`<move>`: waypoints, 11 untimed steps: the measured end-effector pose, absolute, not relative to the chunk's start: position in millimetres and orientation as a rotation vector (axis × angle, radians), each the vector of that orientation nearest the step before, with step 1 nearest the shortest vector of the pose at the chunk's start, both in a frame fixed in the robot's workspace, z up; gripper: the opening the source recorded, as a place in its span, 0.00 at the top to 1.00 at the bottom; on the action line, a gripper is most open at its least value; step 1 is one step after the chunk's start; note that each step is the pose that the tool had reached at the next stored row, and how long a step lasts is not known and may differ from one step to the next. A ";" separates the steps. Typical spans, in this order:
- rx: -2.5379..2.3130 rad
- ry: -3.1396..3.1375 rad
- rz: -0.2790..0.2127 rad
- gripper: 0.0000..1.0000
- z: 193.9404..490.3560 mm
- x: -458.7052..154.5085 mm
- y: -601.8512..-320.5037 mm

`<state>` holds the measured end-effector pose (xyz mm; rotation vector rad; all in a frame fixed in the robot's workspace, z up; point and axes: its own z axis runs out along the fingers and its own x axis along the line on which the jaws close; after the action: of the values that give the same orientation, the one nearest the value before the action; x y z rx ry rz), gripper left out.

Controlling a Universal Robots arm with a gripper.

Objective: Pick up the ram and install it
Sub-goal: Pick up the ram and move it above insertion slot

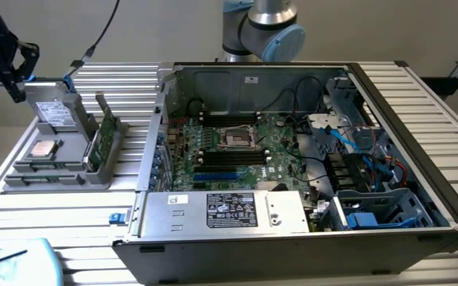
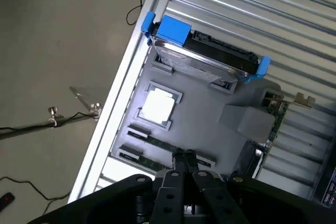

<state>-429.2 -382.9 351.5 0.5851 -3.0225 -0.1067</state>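
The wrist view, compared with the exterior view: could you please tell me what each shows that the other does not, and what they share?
The wrist view shows the gripper, shut and pointing down at the ram, and adds more of the floor beside the table. The exterior view adds the open computer case, its motherboard and its power supply. Both share the gripper, the grey tray, the hard drive, the processor and the green card.
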 end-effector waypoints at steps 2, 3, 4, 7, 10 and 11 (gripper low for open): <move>0.639 -3.004 -0.106 0.89 350.9 -429.2 -382.9; 0.665 -2.994 -0.106 0.89 350.5 -429.2 -382.9; 0.691 -2.985 -0.105 0.89 350.2 -429.2 -382.9; 0.769 -2.956 -0.104 0.89 349.2 -429.2 -382.9; 0.848 -2.928 -0.102 0.89 347.6 -429.1 -383.0; 0.875 -2.919 -0.101 0.89 346.9 -429.1 -383.0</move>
<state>-429.1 -383.0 346.9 0.8749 -2.9192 -0.1007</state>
